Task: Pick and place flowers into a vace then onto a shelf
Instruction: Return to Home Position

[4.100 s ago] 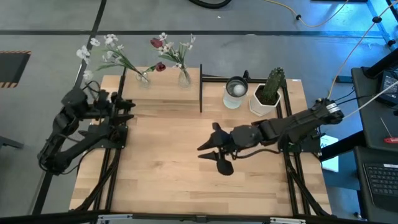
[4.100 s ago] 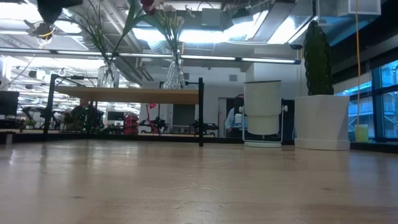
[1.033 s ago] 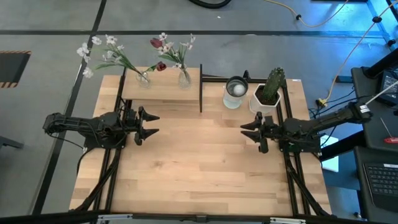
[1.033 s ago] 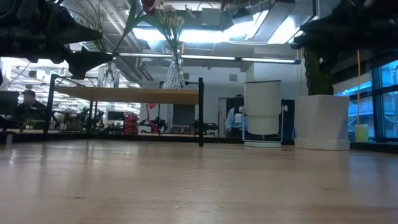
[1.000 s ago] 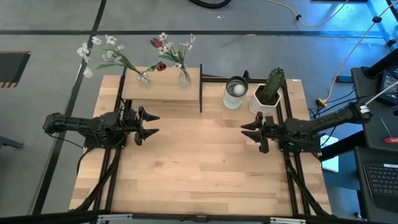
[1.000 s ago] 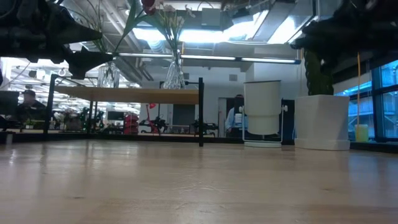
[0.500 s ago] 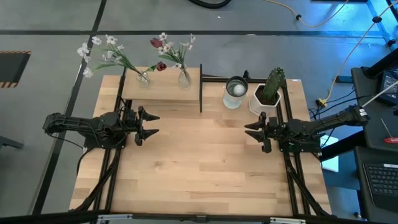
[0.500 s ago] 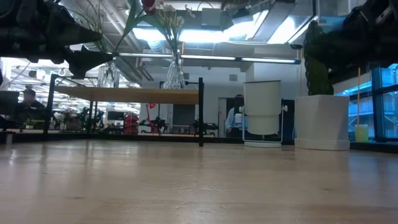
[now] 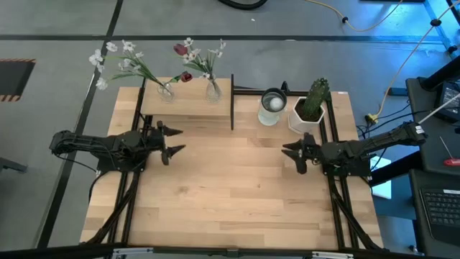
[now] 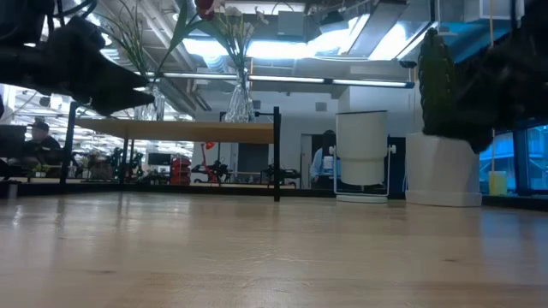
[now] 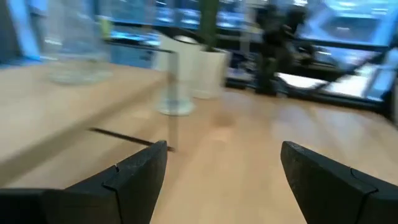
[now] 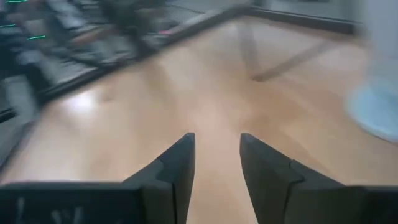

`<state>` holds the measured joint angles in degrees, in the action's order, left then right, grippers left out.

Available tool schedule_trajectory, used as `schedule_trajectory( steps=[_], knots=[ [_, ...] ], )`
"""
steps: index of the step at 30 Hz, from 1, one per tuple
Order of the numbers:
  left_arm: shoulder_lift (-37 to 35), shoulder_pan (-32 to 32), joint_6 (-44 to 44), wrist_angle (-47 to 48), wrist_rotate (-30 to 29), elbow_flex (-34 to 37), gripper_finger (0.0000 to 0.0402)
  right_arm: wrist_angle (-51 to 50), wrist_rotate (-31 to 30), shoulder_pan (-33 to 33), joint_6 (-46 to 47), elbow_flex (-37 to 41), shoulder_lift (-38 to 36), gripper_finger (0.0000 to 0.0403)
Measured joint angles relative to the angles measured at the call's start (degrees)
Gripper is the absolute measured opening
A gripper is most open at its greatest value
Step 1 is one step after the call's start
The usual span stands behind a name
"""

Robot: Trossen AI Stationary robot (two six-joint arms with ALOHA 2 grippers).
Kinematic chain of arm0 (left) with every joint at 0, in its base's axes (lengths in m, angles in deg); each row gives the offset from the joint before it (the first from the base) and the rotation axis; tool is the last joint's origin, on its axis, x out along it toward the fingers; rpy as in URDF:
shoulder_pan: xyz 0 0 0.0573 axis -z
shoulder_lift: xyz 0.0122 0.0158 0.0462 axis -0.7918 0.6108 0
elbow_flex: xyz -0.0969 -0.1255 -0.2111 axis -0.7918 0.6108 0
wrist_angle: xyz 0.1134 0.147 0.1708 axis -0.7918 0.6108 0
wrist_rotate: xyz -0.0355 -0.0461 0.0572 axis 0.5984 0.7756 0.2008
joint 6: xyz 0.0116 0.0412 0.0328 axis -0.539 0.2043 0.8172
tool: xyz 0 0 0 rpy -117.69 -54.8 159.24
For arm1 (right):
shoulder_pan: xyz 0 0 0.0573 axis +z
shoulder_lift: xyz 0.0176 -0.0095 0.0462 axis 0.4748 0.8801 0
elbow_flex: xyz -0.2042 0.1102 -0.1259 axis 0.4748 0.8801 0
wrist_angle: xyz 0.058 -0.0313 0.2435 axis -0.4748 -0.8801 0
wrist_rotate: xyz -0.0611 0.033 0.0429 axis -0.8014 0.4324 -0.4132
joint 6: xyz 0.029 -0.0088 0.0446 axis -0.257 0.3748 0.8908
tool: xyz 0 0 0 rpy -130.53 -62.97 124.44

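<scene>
Since both glass vases (image 9: 213,90) of flowers (image 9: 180,50) stood on the shelf (image 9: 190,106), well beyond either arm's jaws, only parking seemed left: the left gripper (image 9: 180,140) hung empty, jaws wide, and the right gripper (image 9: 291,158) empty, jaws narrowly parted.

Arms drawn home
Right tool (image 9: 294,155) retreated from the middle of the surface (image 9: 230,208) to its right edge; left tool (image 9: 173,140) still spread wide.
</scene>
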<state>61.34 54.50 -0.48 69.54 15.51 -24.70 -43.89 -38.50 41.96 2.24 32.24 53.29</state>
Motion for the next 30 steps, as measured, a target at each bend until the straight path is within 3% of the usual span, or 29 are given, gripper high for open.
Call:
schedule_trajectory(
  steps=[3, 7, 13, 30],
  knots=[
    [0.0, 0.0, 0.9, -0.6, -7.1, 0.0, 0.0306, -4.4, -5.7, 0.0, 4.0, 0.0, 0.0, 0.0130],
    [0.1, 0.0, 1.3, -0.9, -11.5, 0.0, 0.0306, -4.7, -6.0, 0.0, 0.4, 0.0, 0.3, 0.0130],
    [0.4, 0.0, 0.7, -0.9, -10.4, 0.0, 0.0306, -4.7, -5.9, 0.0, -6.3, 0.0, 0.3, 0.0130],
    [0.4, 0.0, 0.6, -0.9, -10.5, 0.0, 0.0306, -4.6, -5.9, 0.0, -6.6, 0.0, 0.3, 0.0130]
  ],
)
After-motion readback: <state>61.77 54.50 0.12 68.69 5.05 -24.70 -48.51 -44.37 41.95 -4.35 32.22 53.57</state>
